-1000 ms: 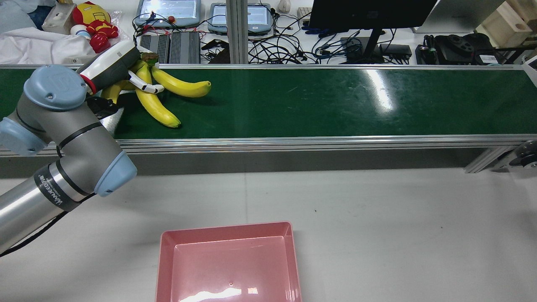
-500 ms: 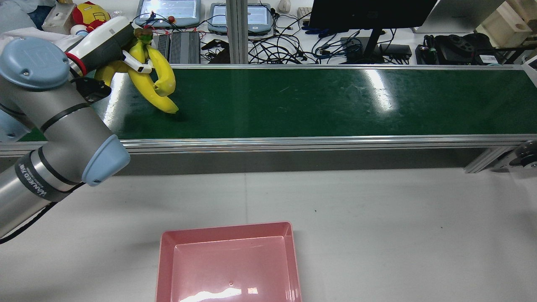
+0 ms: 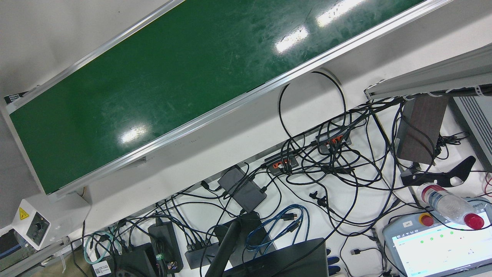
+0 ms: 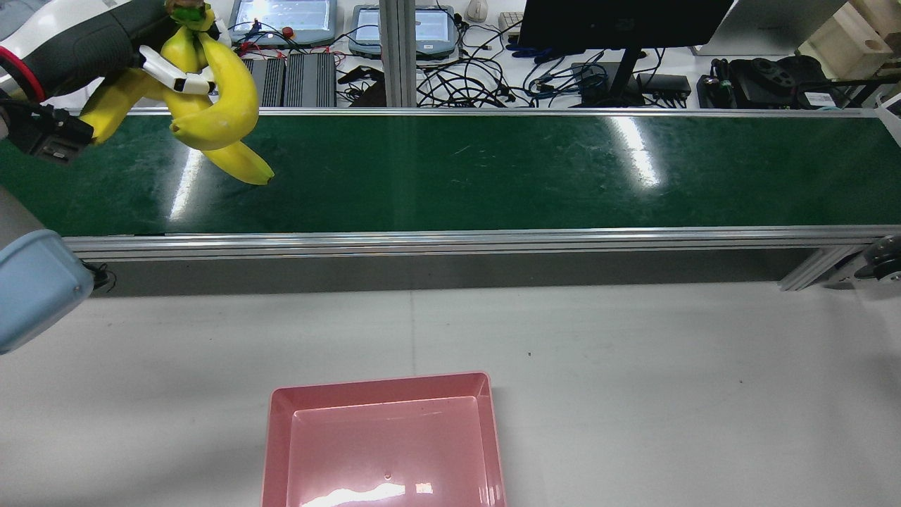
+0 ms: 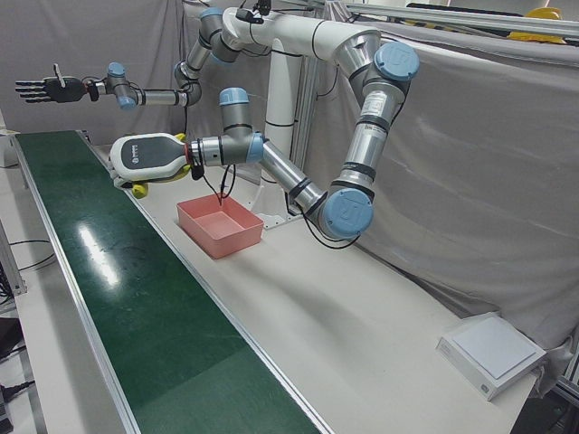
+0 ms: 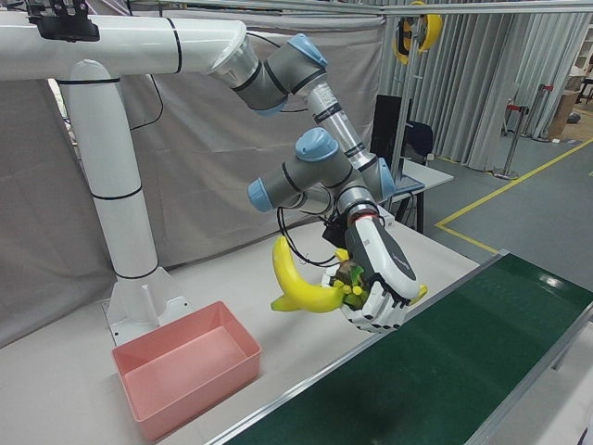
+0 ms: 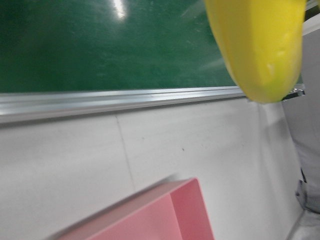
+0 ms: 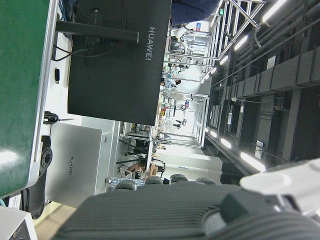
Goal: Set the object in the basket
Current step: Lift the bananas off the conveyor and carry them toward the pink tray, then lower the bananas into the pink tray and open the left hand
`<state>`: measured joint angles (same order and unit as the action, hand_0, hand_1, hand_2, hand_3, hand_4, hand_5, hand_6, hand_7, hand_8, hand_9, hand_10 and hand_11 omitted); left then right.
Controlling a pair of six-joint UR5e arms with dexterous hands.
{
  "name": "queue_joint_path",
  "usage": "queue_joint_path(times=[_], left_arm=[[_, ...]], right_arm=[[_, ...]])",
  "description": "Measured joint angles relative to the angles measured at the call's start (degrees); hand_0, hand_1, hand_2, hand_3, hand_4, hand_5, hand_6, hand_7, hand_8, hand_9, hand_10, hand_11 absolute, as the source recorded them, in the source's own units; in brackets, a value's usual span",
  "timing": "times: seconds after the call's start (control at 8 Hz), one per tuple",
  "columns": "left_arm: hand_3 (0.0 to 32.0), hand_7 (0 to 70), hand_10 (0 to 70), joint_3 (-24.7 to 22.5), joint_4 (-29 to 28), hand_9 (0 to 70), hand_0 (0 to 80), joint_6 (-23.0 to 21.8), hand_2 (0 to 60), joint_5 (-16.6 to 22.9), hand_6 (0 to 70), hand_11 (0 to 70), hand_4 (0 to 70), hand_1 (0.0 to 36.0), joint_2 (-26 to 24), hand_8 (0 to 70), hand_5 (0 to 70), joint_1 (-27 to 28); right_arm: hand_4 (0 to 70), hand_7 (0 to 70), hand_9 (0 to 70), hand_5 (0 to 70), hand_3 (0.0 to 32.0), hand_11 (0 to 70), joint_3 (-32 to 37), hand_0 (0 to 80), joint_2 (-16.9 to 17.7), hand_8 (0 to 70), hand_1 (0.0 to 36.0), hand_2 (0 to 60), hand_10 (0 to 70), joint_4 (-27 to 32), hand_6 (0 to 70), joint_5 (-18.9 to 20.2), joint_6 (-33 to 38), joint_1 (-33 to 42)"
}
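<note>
- The left hand (image 6: 375,295) is closed around the stem end of the banana bunch (image 6: 306,287), which hangs clear above the green conveyor belt (image 4: 493,172).
- In the rear view the bunch (image 4: 204,105) sits at about 4 o'clock from the left hand (image 4: 84,42), its tips pointing down toward the belt.
- The pink basket (image 4: 383,443) lies on the white table (image 4: 633,366), at about 5 o'clock from the bunch and well apart from it.
- The right hand (image 5: 41,89) is raised far out beyond the belt's end, fingers spread, holding nothing.
- The rear view cuts the left hand off at the top left corner, and the basket at the bottom edge.
- The left hand view shows only one blurred banana tip (image 7: 257,45) and a corner of the basket (image 7: 165,215).
- From the left-front view the hand's shell hides nearly all the fruit.
</note>
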<state>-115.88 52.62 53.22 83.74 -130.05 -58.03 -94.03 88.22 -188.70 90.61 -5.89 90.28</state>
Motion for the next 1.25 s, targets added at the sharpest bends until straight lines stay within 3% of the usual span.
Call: queue_joint_path(times=[0.12, 0.38, 0.62, 0.75, 1.0, 1.25], left_arm=[[0.0, 70.0, 45.0, -4.1, 0.4, 70.0, 46.6, -4.3, 37.9, 2.4, 70.0, 62.4, 47.0, 4.8, 2.6, 70.0, 70.0, 0.2], [0.0, 70.0, 45.3, -11.2, -2.2, 70.0, 50.4, -12.7, 32.8, 6.5, 70.0, 63.3, 51.5, 7.1, 10.6, 70.0, 70.0, 1.9], [0.0, 70.0, 46.4, -17.3, -4.6, 70.0, 56.9, -18.0, 26.6, 7.7, 70.0, 65.3, 51.5, 11.0, 16.8, 70.0, 70.0, 9.4], [0.0, 70.0, 46.3, -19.0, -4.3, 70.0, 57.2, -18.6, 26.5, 7.6, 70.0, 65.2, 51.6, 11.5, 17.7, 70.0, 70.0, 14.0], [0.0, 70.0, 45.3, -20.2, -2.7, 70.0, 55.0, -16.6, 22.3, 5.5, 70.0, 63.6, 53.2, 8.6, 18.0, 70.0, 70.0, 23.3], [0.0, 70.0, 43.0, -20.3, -1.3, 70.0, 52.7, -14.3, 15.0, -0.9, 70.0, 60.1, 53.4, 5.2, 17.8, 70.0, 70.0, 33.1]], right_arm=[[0.0, 0.0, 0.0, 0.0, 0.0, 0.0, 0.0, 0.0, 0.0, 0.0, 0.0, 0.0, 0.0, 0.0, 0.0, 0.0, 0.0, 0.0], [0.0, 0.0, 0.0, 0.0, 0.0, 0.0, 0.0, 0.0, 0.0, 0.0, 0.0, 0.0, 0.0, 0.0, 0.0, 0.0, 0.0, 0.0], [0.0, 0.0, 0.0, 0.0, 0.0, 0.0, 0.1, 0.0, 0.0, 0.0, 0.0, 0.0, 0.0, 0.0, 0.0, 0.0, 0.0, 0.0], [0.0, 0.0, 0.0, 0.0, 0.0, 0.0, 0.1, 0.0, 0.0, 0.0, 0.0, 0.0, 0.0, 0.0, 0.0, 0.0, 0.0, 0.0], [0.0, 0.0, 0.0, 0.0, 0.0, 0.0, 0.2, 0.0, 0.0, 0.0, 0.0, 0.0, 0.0, 0.0, 0.0, 0.0, 0.0, 0.0], [0.0, 0.0, 0.0, 0.0, 0.0, 0.0, 0.2, 0.0, 0.0, 0.0, 0.0, 0.0, 0.0, 0.0, 0.0, 0.0, 0.0, 0.0]])
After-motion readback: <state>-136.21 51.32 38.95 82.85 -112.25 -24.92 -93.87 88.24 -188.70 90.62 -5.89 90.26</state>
